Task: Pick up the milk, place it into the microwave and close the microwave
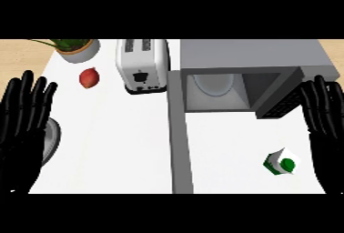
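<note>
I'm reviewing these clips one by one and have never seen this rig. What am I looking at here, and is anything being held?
This is one view from the robot's head, looking steeply down at a white counter. The black shapes at the sides are its hands: left hand and right hand, both open, holding nothing. The milk stands near the right hand, untouched. Behind it the microwave is open, door swung toward the camera, with a plate inside. Further left are a toaster, a red fruit and a potted plant.

Bright, even light; white counter (pixel 114 150) nearly washed out, shadows faint; microwave (pixel 242 77) interior dimmer, perhaps shaded.
</note>
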Controlling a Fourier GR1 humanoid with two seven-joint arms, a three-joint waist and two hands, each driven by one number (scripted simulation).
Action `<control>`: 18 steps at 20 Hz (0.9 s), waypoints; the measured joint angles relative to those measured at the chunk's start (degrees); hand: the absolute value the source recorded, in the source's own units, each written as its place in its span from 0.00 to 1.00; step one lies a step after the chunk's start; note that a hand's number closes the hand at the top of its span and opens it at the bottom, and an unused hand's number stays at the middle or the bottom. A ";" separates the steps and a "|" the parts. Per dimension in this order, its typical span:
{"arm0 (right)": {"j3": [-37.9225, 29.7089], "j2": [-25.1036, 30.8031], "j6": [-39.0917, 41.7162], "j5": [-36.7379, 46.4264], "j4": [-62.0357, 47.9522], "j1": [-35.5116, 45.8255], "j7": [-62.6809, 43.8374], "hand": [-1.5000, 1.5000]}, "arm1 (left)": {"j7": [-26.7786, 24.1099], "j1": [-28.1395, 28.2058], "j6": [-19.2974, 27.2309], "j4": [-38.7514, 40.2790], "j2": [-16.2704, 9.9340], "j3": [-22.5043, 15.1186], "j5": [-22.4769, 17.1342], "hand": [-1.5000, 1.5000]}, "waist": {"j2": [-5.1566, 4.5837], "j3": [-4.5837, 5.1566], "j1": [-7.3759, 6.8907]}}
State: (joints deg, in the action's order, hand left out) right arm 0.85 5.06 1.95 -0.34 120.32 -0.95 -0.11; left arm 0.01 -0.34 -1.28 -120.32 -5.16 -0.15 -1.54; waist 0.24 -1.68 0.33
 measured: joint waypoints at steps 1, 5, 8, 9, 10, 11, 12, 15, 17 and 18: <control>0.39 -0.75 -0.85 0.92 0.21 -0.45 0.58 0.00 | -0.01 0.41 -0.56 -0.35 -0.51 0.50 -0.49 0.00 | -0.03 0.35 -0.09; -0.08 -2.87 -7.23 6.75 1.14 -1.37 0.76 0.00 | 1.74 -1.64 -0.29 0.36 -1.57 3.06 -1.66 0.00 | -0.13 1.22 0.01; 1.31 -3.99 -12.55 11.82 3.83 -3.28 -2.14 0.00 | 3.23 -0.65 0.26 1.31 -1.32 5.16 -3.53 0.00 | -0.11 1.51 -0.05; 2.92 -4.22 -14.39 13.75 4.82 -3.78 -3.80 0.00 | 3.30 -0.37 0.23 1.90 -1.39 6.08 -4.30 0.00 | -0.12 1.56 -0.11; 4.07 -4.39 -15.63 15.26 4.88 -4.24 -4.73 0.00 | 3.66 -0.35 0.12 2.35 -1.60 7.00 -5.18 0.00 | -0.13 1.61 -0.16; 5.67 -4.53 -17.14 16.64 5.26 -5.20 -5.29 0.00 | 4.08 0.30 0.01 2.20 -1.59 7.37 -5.66 0.00 | -0.14 1.63 -0.21; 7.01 -4.64 -18.55 18.15 5.86 -5.49 -6.64 0.00 | 4.58 1.25 -0.05 1.32 -1.43 7.50 -6.08 0.00 | -0.14 1.65 -0.28; 11.32 -4.85 -21.71 22.61 8.58 -7.68 -9.64 0.00 | 4.87 4.99 -1.43 -1.41 -1.52 8.81 -8.08 0.00 | -0.12 1.68 -0.41; 13.43 -4.93 -23.63 25.50 9.68 -9.43 -10.70 0.00 | 4.09 6.76 -2.73 -1.79 -1.88 10.45 -9.72 0.00 | -0.11 1.70 -0.41; 14.63 -4.95 -25.43 26.84 8.94 -9.71 -10.75 0.00 | 4.96 8.12 -3.25 -3.49 -2.19 11.10 -10.81 0.00 | -0.09 1.71 -0.52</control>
State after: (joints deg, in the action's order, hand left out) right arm 15.48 0.11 -23.48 26.50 129.26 -10.65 -10.86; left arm 4.98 7.79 -4.53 -123.81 -7.35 10.95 -12.35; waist 0.15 0.02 -0.19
